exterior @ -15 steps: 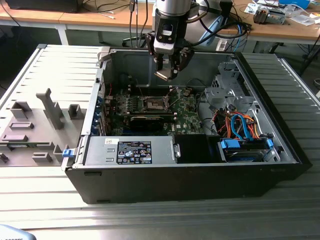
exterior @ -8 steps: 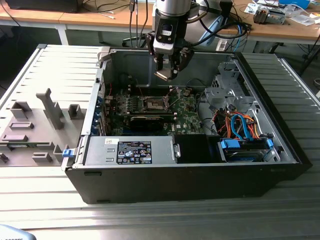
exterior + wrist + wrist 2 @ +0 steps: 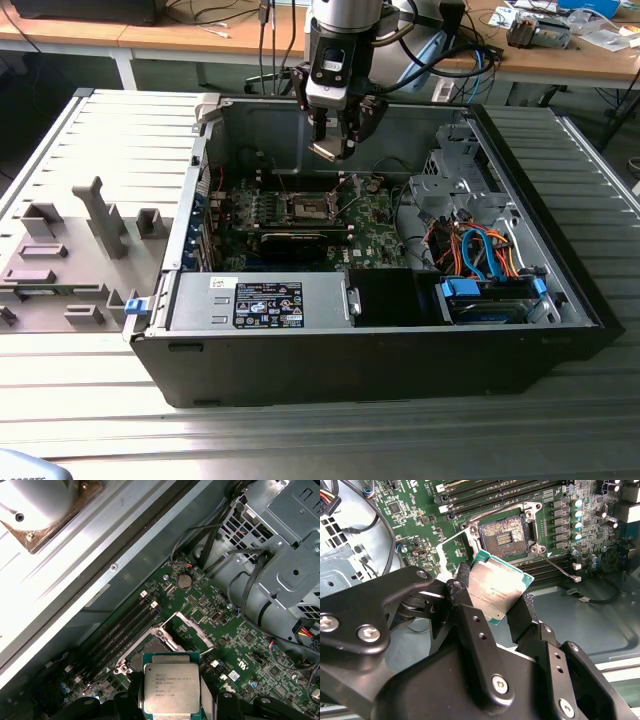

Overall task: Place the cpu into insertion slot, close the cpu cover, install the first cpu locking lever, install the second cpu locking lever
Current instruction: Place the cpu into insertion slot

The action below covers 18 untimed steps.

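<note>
So there I was: my black metal two-finger gripper (image 3: pixel 335 148) hung in the upper middle of the exterior view, over the open black computer case (image 3: pixel 300 360). My fingers (image 3: pixel 462 587) were pinching the cpu (image 3: pixel 499 591), that small flat square chip with the silvery-grey top and green edge, by two opposite sides. It was up in the air, apart from the green circuit board (image 3: pixel 385 225) in the centre of the frame, and nothing was seated yet.

The insertion slot (image 3: pixel 503 534), the small square socket with the dark centre and silvery rim, lay open below. The cpu cover (image 3: pixel 192 629), a thin silvery frame plate, was swung up just beside it, and a thin wire locking lever (image 3: pixel 559 569) stuck out loose near the socket.

What worried me was this:
- In the second wrist view the chip looked tilted and turned relative to the socket. Going down like that, a corner could have hit the contacts first and bent them.
- I only had it by the edges, so any bump might have let it slide or twist in the pinch.
- The raised cover and the loose lever sat close enough that a finger could have clipped either one on the way in.
</note>
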{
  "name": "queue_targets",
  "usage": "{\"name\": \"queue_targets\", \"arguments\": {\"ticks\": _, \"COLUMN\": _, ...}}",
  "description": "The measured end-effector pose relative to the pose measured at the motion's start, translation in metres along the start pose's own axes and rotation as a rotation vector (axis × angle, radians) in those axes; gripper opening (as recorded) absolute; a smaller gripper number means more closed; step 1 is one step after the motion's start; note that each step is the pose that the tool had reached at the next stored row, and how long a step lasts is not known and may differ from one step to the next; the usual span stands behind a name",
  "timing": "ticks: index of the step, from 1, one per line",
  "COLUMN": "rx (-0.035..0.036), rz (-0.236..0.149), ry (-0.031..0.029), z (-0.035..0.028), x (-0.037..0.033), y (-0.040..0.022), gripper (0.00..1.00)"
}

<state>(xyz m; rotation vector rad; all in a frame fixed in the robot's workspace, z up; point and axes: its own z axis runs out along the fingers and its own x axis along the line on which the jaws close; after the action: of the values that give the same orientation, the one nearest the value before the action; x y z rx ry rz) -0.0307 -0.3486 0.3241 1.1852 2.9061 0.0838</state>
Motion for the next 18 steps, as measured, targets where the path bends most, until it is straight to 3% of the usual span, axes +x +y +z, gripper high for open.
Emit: {"name": "queue_targets", "arguments": {"ticks": 18, "rx": -0.0003, "rz": 0.019, "ry": -0.0009, "z": 0.0002, "x": 0.0, "y": 0.0, "gripper": 0.55}}
